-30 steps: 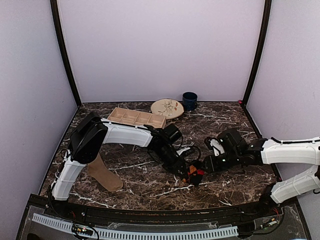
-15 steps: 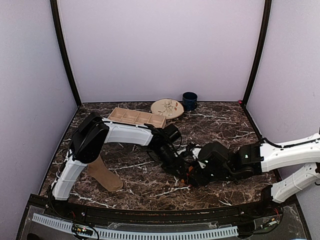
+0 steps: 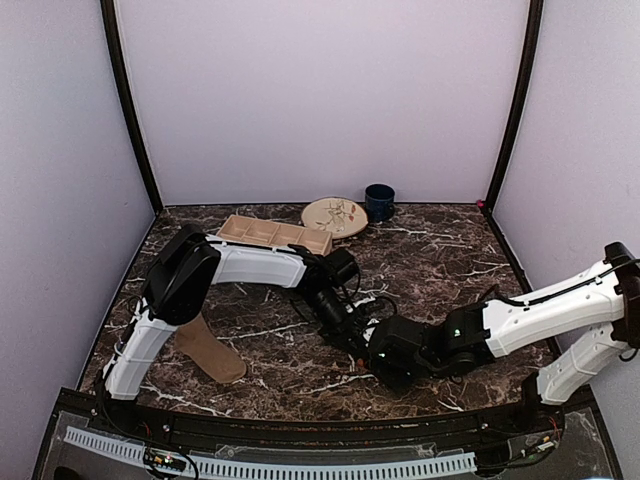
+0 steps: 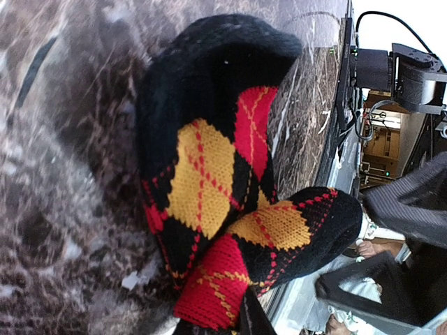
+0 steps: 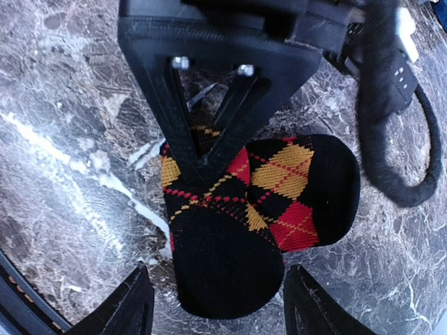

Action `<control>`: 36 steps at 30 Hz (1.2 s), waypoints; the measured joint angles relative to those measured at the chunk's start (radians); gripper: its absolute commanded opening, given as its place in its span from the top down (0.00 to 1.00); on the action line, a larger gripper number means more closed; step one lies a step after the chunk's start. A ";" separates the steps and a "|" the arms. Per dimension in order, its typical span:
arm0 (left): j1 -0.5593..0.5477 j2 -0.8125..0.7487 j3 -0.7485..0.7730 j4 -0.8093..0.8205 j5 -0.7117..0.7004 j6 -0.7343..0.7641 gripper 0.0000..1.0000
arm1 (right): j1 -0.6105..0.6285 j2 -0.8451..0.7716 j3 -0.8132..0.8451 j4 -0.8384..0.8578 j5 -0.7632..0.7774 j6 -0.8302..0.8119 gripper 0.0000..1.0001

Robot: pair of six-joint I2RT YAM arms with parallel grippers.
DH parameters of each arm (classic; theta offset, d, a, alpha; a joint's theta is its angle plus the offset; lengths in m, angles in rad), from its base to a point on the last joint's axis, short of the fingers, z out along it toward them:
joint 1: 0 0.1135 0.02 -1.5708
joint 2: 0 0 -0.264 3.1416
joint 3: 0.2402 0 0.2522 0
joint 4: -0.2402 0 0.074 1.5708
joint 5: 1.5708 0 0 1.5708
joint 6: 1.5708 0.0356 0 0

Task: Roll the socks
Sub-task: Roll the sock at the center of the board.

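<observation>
One argyle sock (image 5: 286, 188), left hand (image 5: 206, 166) pinched shut on it, right hand (image 5: 218, 307) spread open around it, gripping nothing.

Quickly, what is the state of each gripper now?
Left gripper: shut on the argyle sock.
Right gripper: open, one finger on each side of that sock, not gripping.

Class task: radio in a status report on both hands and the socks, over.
Left hand shut on argyle sock. Right hand open, straddling it. Tan sock lies apart, by left arm's base. Tray, plate, mug at back, out of the way.
</observation>
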State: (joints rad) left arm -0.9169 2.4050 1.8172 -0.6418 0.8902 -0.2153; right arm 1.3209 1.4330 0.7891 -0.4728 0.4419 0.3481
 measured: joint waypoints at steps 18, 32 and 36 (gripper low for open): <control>0.011 0.006 0.010 -0.058 0.021 0.059 0.86 | 0.000 0.131 0.037 0.023 0.023 -0.067 0.41; 0.013 0.008 0.010 -0.092 0.045 0.109 0.85 | -0.022 0.199 0.044 0.075 -0.013 -0.081 0.60; 0.017 0.008 0.010 -0.100 0.049 0.119 0.85 | -0.031 0.212 0.052 0.082 -0.031 -0.085 0.70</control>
State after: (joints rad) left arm -0.9001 2.4126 1.8267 -0.7422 0.9394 -0.0963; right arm 1.2903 1.6447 0.8413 -0.3904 0.4107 0.2630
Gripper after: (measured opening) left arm 0.153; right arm 0.374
